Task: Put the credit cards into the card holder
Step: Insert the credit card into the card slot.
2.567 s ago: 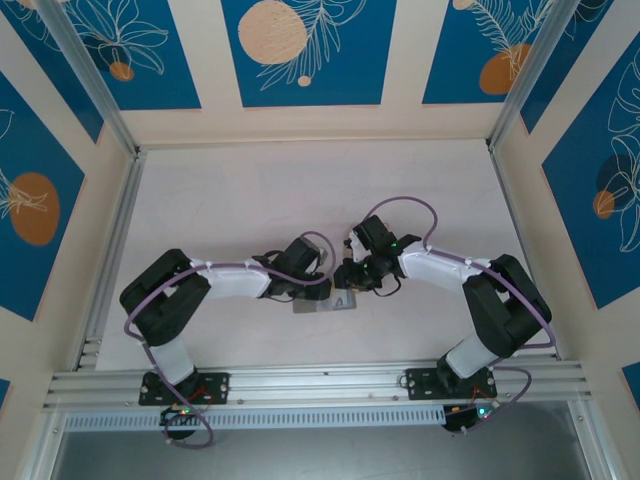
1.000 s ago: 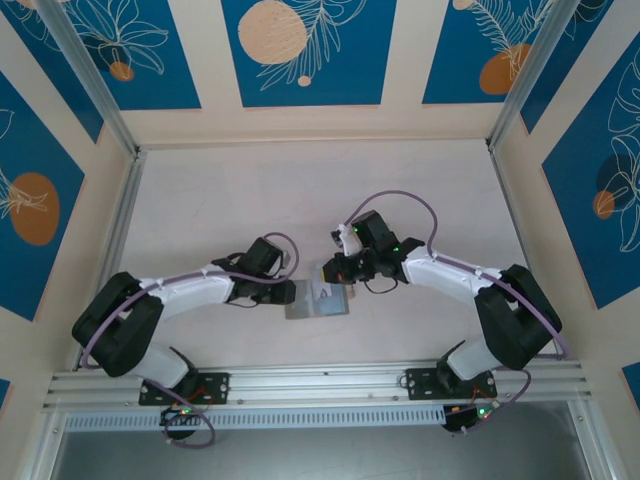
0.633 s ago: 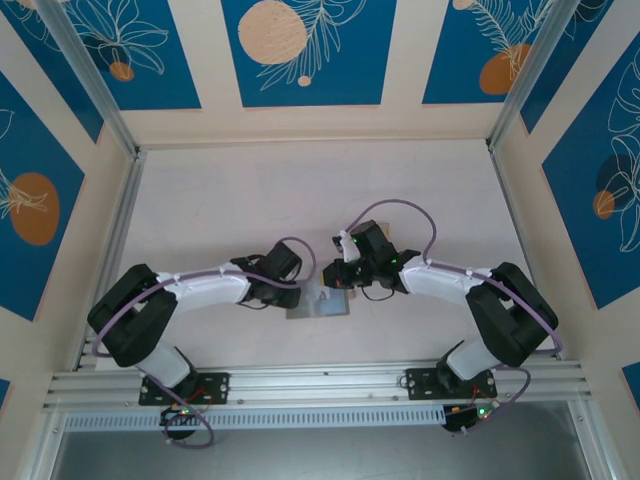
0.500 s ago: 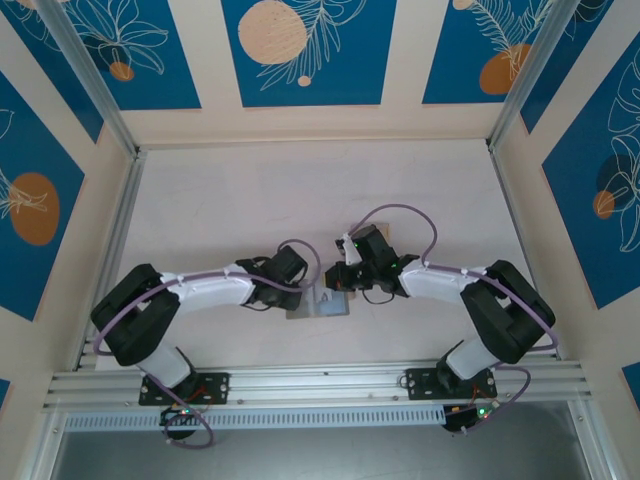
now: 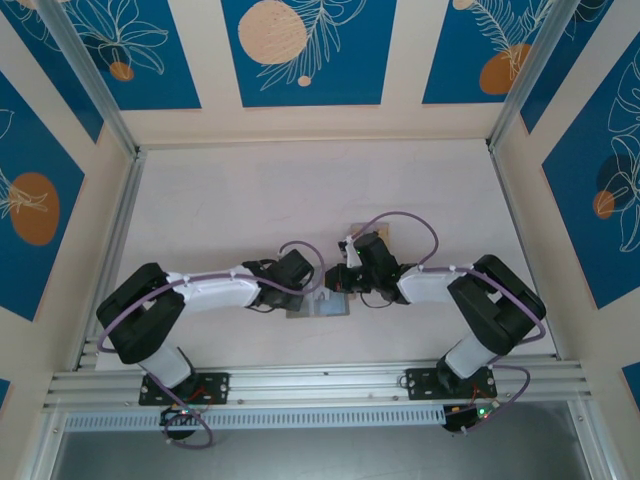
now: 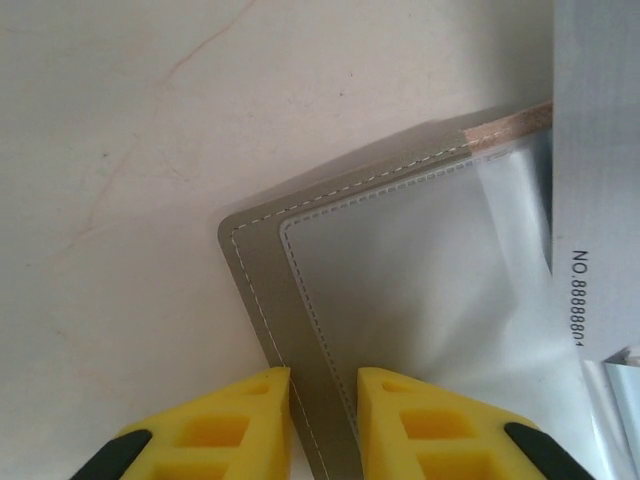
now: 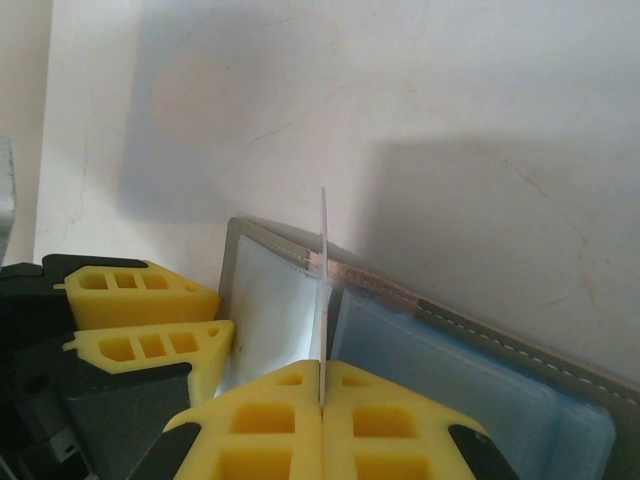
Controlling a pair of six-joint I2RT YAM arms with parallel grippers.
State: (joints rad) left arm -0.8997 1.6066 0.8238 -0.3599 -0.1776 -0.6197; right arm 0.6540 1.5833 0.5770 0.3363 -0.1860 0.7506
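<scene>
Table (image 5: pixel 250 190): a pale surface; the holder is laid open on it near the front edge, between the two grippers.
Holder (image 5: pixel 318 307): spread flat like a book. From the left wrist the holder (image 6: pixel 400 300) is shown with a grey stitched border and a clear-fronted left page. From the right wrist the holder (image 7: pixel 450 370) is shown with a bluish right page.
Left gripper (image 6: pixel 325 400): the yellow fingers are set narrowly apart over the holder's left border, and a strip of it is seen between them. Whether that border is clamped cannot be told.
Right gripper (image 7: pixel 322 395): clenched on the card, with both yellow fingers pressed against it.
Card (image 7: pixel 322 280): thin and whitish, held upright and seen edge-on. Its far end sticks out past the holder's edge. From the left wrist the card (image 6: pixel 595 180) is seen as a pale grey face printed with a number.
Tan card (image 5: pixel 360 228): laid on the table beyond the right wrist and partly hidden by a cable.
</scene>
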